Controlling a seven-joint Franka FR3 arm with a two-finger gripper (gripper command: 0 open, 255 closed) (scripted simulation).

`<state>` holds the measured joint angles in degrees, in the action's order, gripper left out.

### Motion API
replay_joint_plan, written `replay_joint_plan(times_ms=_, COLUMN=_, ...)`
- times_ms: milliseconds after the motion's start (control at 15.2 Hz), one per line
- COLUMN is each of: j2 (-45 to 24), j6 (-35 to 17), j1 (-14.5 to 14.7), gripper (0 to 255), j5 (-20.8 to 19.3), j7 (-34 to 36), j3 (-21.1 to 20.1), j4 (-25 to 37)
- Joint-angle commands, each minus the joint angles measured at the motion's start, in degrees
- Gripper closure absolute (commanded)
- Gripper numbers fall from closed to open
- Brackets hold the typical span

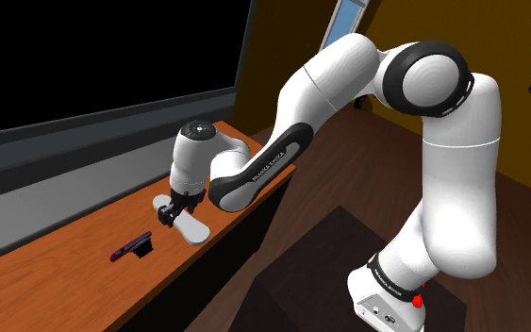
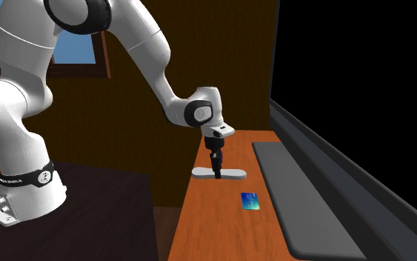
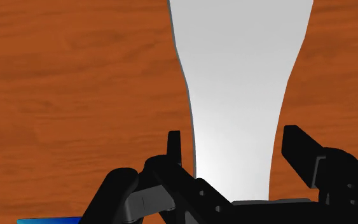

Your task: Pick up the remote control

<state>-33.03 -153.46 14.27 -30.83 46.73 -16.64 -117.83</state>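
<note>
- Gripper [image 3: 234, 141] sat low over the white remote control [image 3: 241, 76] on the wooden table [image 1: 56, 283], fingers spread either side of its narrow waist, not pinching yet.
- Looked like the grasp step; next it needed to close squarely, then lift.

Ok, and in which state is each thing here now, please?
remote control: lying flat on the wooden top, not lifted.
gripper: open, astride the remote's narrow part, not clasping it.
blue card: lying flat, apart from the remote.
</note>
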Motion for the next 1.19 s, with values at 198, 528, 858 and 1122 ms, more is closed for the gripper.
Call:
replay_joint_plan(times_ms=198, j2=2.0, j6=1.4, j1=-0.8, gripper=255, j5=1.2, j7=-0.9, j3=-1.1, j4=-0.6)
replay_joint_plan(times_ms=528, j2=5.2, j6=3.9, j1=-2.2, gripper=255, j5=3.5, j7=-2.7, j3=-3.0, j4=-1.3)
replay_joint_plan(times_ms=858, j2=8.3, j6=6.5, j1=-3.5, gripper=255, j5=5.9, j7=-4.6, j3=-4.8, j4=-1.7)
replay_joint_plan(times_ms=1122, j2=9.6, j6=7.6, j1=-4.0, gripper=255, j5=6.9, j7=-5.4, j3=-5.5, j4=-1.7)
